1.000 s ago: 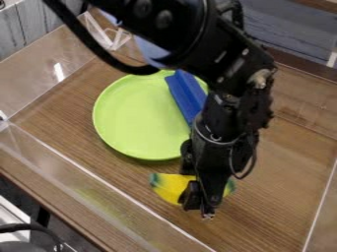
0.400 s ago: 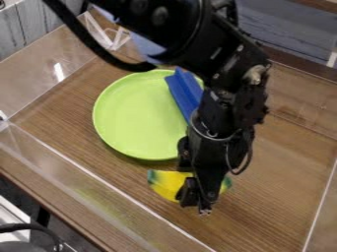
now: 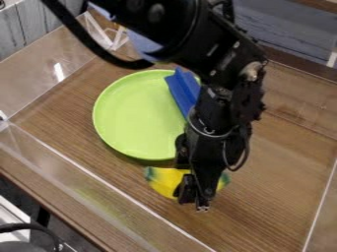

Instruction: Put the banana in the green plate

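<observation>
The small yellow banana (image 3: 166, 181) with a green tip lies on the wooden table just in front of the green plate (image 3: 132, 113), mostly covered by my black gripper (image 3: 202, 201). The gripper points straight down and its fingers are shut on the banana near its middle. The large round lime-green plate sits behind and to the left, with nothing lying in its middle.
A blue oblong block (image 3: 186, 93) leans on the plate's right rim, right behind the arm. Clear plastic walls (image 3: 39, 148) enclose the wooden table on the left and front. Bare wood lies to the right of the gripper.
The gripper and the banana have shifted slightly left toward the plate; the grip stays the same.
</observation>
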Robot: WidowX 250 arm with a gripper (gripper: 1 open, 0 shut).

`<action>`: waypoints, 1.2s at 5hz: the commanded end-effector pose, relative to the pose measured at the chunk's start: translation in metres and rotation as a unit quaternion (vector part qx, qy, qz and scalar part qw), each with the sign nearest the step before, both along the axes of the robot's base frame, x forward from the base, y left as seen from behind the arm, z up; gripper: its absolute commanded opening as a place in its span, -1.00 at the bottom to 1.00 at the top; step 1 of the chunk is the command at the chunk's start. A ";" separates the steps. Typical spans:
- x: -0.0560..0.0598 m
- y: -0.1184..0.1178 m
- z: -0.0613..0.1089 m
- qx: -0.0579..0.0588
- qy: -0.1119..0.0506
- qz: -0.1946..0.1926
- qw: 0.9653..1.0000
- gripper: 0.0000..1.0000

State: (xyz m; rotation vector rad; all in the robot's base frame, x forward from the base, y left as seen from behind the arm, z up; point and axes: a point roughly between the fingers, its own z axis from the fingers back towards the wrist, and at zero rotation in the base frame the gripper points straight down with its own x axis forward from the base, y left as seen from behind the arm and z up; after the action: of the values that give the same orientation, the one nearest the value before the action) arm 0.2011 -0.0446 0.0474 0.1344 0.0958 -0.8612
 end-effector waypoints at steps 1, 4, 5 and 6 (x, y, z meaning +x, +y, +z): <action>0.010 0.002 0.015 -0.007 -0.035 0.005 0.999 -1.00; 0.012 0.012 0.011 -0.002 -0.041 0.010 0.999 -1.00; 0.012 0.017 0.011 0.000 -0.043 0.011 0.999 -1.00; 0.012 0.020 0.010 0.001 -0.046 0.014 0.999 -1.00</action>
State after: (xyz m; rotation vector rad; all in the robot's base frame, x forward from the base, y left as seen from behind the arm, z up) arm 0.2085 -0.0262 0.0495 0.1623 0.0518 -0.8329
